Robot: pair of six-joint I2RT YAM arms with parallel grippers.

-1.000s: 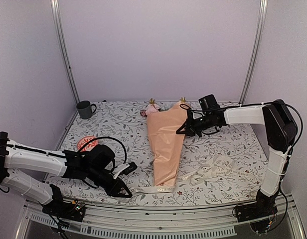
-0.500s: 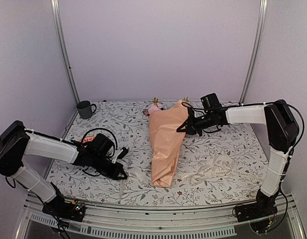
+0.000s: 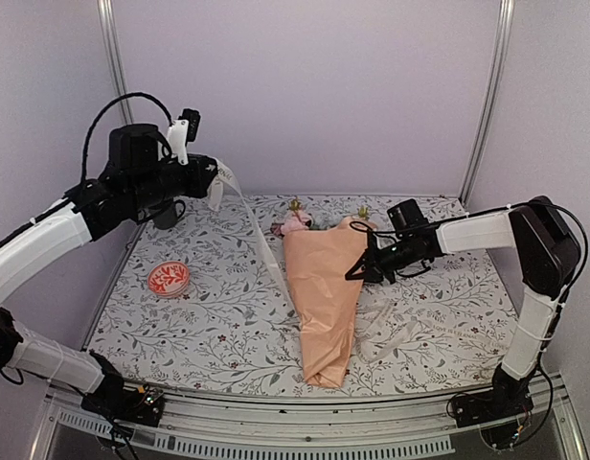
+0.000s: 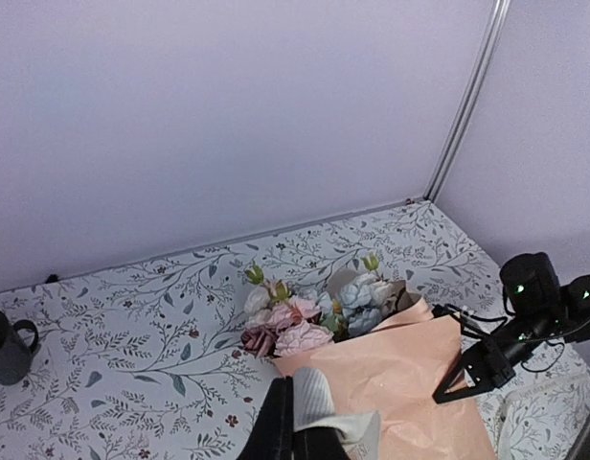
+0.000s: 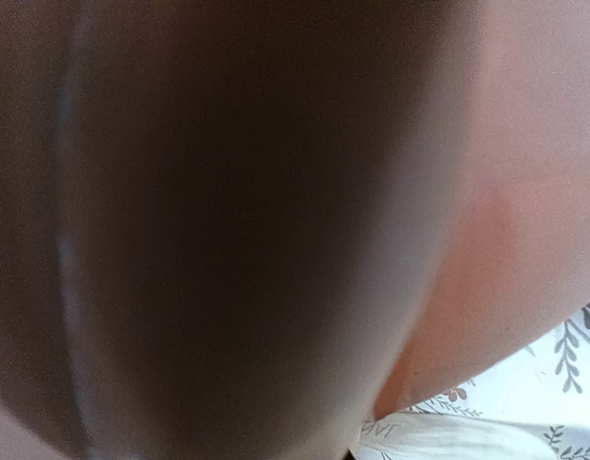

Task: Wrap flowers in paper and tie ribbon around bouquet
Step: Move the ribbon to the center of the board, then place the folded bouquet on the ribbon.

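- The table (image 3: 218,316) carries the bouquet (image 3: 324,287) flat at its centre, blooms toward 12 o'clock, narrow tip toward 6 o'clock. The bouquet looks light and easily shoved.
- The paper (image 4: 410,383), a thin peach cone around the stems, probably creases and springs open. It is best held at an overlapping edge.
- The ribbon (image 3: 259,235), limp and cream-white, slants from high at 10 o'clock down to the cone. It appears to pass beneath and come out toward 4 o'clock. It is likely slippery, so pinch it flat.
- The flowers (image 4: 305,326) peek out at 12 o'clock, soft-petalled.
- The left gripper (image 3: 211,184), raised at 10 o'clock, is clamped tight on the ribbon.
- The right gripper (image 3: 356,272), at the cone's 3 o'clock edge, is closed and seems to pinch the paper.
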